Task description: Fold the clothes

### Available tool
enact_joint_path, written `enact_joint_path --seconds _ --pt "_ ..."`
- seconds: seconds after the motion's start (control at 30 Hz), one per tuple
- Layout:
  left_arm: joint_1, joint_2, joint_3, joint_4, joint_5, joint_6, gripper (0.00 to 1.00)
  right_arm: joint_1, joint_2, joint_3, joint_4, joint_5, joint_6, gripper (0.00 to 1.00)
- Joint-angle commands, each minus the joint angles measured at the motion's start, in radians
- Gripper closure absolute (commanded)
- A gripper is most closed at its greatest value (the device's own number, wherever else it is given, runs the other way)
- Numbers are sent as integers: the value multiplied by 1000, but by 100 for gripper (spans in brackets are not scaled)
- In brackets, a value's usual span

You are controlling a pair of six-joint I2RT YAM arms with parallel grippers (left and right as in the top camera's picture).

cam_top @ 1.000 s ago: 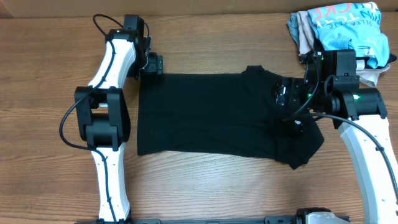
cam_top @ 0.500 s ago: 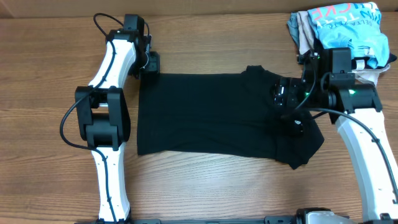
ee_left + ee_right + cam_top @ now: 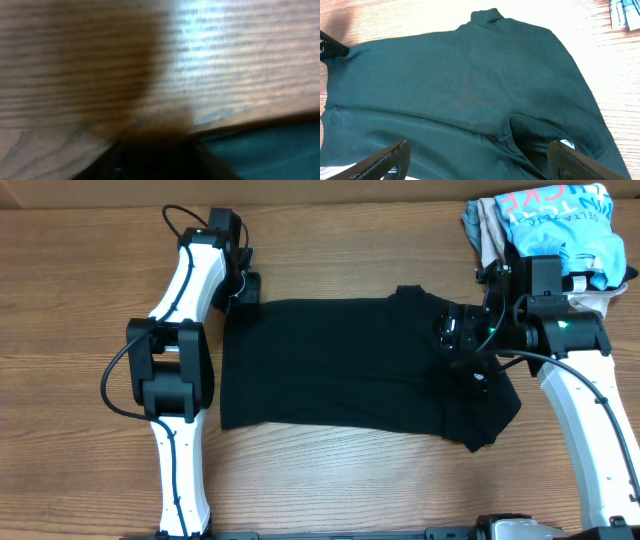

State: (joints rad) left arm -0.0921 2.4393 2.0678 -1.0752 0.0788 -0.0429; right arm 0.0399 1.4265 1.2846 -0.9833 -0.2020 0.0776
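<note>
The black T-shirt (image 3: 340,365) lies spread flat mid-table, collar to the right, its right end rumpled. My left gripper (image 3: 244,288) sits at the shirt's far left corner. The left wrist view is blurred: a dark mass (image 3: 157,157) fills the bottom centre, where the shirt's edge (image 3: 265,145) meets it, and I cannot tell open from shut. My right gripper (image 3: 462,340) hovers open over the collar area. In the right wrist view its fingers (image 3: 480,150) spread wide above the shirt (image 3: 450,75), and a small white round mark (image 3: 567,145) shows beside the right finger.
A pile of other garments lies at the back right corner: a light blue printed shirt (image 3: 555,225) on top of beige and grey pieces (image 3: 488,242). A bit of it shows in the right wrist view (image 3: 624,15). Bare wood table (image 3: 80,330) surrounds the shirt.
My left arm has barely moved and its gripper is still at the shirt's corner. The right arm nudged slightly. The shirt lies as before.
</note>
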Motion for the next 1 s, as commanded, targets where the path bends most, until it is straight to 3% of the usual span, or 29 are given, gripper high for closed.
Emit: enact_joint_path --seconds 0.0,0.13,0.27,0.53,0.7,0.97 --pt "-7 23 22 -24 -4 21 70 5 -3 11 7 10 -7 9" --pt "-5 19 23 -68 -54 21 96 5 -3 11 16 5 -2 14" --pt "-1 6 63 -182 -154 21 96 5 -3 12 66 -40 14 25" --pt "-7 -1 233 -443 -193 21 96 6 51 12 259 -38 84 27" --pt "-27 -1 236 -443 -190 21 96 6 207 12 391 23 83 20" --pt "-53 -1 236 -440 -186 18 96 3 409 13 574 135 91 21"
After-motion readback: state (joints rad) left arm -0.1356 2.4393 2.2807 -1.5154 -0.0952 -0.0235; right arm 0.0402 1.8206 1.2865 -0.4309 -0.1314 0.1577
